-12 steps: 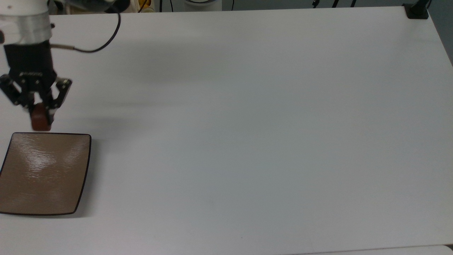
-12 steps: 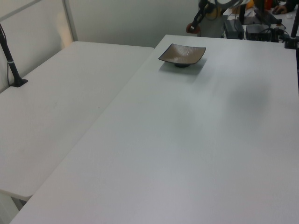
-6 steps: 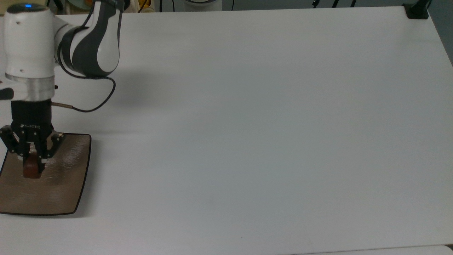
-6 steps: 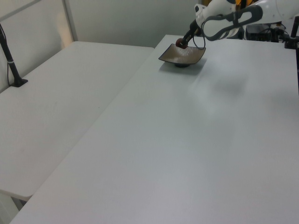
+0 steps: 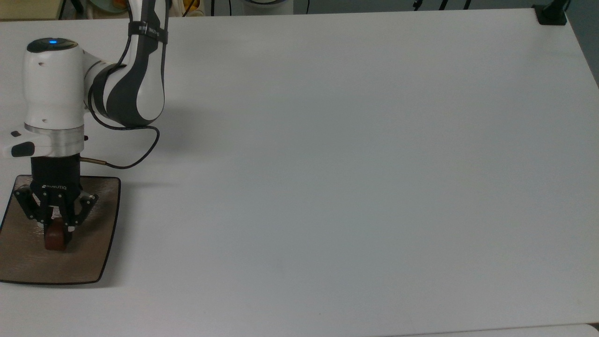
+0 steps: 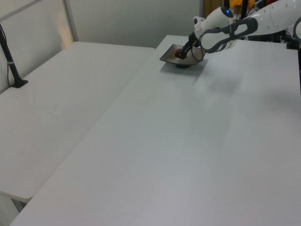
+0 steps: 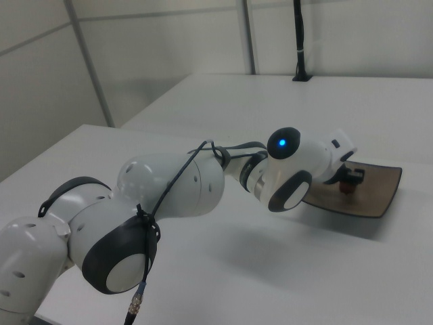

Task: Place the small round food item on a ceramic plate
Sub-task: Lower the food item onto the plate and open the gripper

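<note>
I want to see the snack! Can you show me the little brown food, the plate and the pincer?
small round food item (image 5: 54, 241), top view, its lower rounded side.
ceramic plate (image 5: 96, 252), top view, bare surface near its right edge.
pincer (image 5: 58, 230), top view, between its fingertips.

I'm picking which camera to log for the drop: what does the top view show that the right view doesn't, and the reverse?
Top view only: the gripper from above, its fingers closed on the food item, and all four plate edges. Right view only: a side-on look at the arm's big joints, which cover part of the plate, and a black pole. Both: the item over the plate, and the white table.
</note>
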